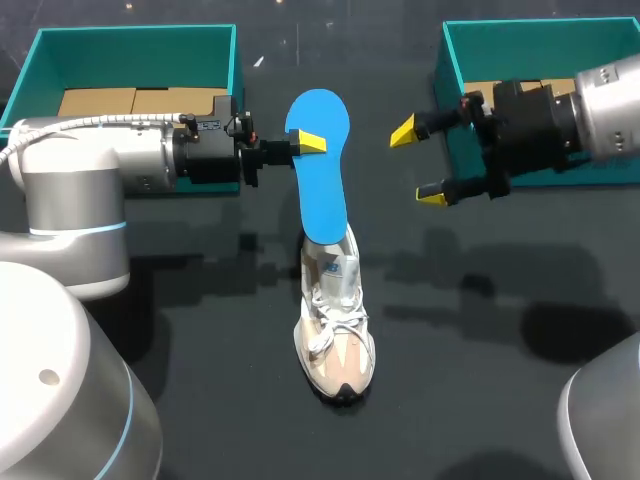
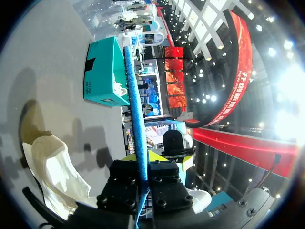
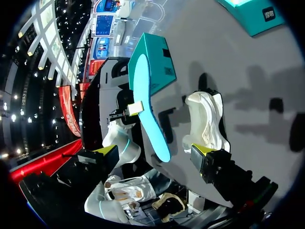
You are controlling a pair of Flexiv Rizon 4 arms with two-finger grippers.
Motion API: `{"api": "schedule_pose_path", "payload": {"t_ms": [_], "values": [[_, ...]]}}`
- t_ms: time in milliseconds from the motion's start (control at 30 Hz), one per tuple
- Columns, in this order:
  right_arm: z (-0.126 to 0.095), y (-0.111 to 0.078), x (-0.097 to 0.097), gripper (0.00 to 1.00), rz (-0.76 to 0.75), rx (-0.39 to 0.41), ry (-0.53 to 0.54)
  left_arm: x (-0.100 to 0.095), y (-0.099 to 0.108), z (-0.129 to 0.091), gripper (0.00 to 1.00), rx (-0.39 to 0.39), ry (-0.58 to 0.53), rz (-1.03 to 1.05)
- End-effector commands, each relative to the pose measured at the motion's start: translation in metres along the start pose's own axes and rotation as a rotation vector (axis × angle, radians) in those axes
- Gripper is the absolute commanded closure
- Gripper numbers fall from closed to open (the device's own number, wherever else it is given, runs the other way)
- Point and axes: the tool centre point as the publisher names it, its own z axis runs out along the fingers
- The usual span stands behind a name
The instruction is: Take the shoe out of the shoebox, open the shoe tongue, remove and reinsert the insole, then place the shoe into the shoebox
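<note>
Two teal cardboard boxes stand at the far side of the dark surface (image 1: 460,380): the left shoebox (image 1: 135,55) and the right shoebox (image 1: 540,50). Between them the left gripper (image 1: 305,145) is closed on the long blue foam insole (image 1: 322,170), pinching it near its broad toe end. The left wrist view shows the insole edge-on between the fingers. Its narrow heel end hangs toward the opening of the white and beige laced sneaker (image 1: 335,330), which stands upright on the surface with its toe pointing away from the boxes. Whether the insole touches the collar I cannot tell. The right gripper (image 1: 418,163) hovers beside the insole with its jaws wide apart, holding nothing.

I judge reinsertion to be the step in hand. The main risk is that nothing steadies the sneaker, so a downward push could tip or slide it. The insole is soft and held at one end only, so it could buckle, catch on the collar or tongue, or slip from the pinch. The right gripper could also knock the insole if it closes in carelessly.
</note>
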Motion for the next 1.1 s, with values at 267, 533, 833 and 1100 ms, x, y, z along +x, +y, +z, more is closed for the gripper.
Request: {"api": "schedule_pose_path", "payload": {"t_ms": [267,533,833,1100], "values": [[0.007,-0.001,-0.009,0.0,0.001,0.0,0.143,0.0,0.001,0.0,1.0,0.002,0.0,0.001],[0.009,-0.003,-0.011,0.0,-0.003,-0.003,0.154,0.001,0.0,0.0,1.0,0.002,0.013,0.001],[0.009,-0.003,-0.011,0.0,-0.005,-0.003,0.161,0.012,0.006,-0.008,1.0,0.023,0.039,0.105],[0.011,-0.003,-0.011,0.0,0.0,0.0,0.172,0.019,0.026,-0.034,1.0,0.055,0.043,0.302]]}}
